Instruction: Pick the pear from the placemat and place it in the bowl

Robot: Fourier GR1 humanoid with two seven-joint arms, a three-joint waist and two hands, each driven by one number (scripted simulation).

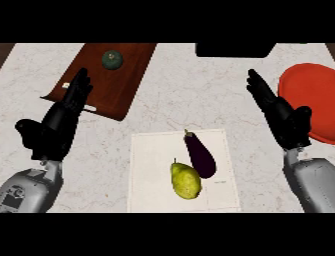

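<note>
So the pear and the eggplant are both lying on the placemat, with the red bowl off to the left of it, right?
Not quite: the red bowl is off to the right of the placemat, near the right hand, as the head view shows. The pear and the eggplant do both lie on the placemat.

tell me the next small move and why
Probably lower the right hand toward the pear: both hands are open and hold nothing, the pear lies on the placemat beside the eggplant, and the bowl is on the right.
</note>
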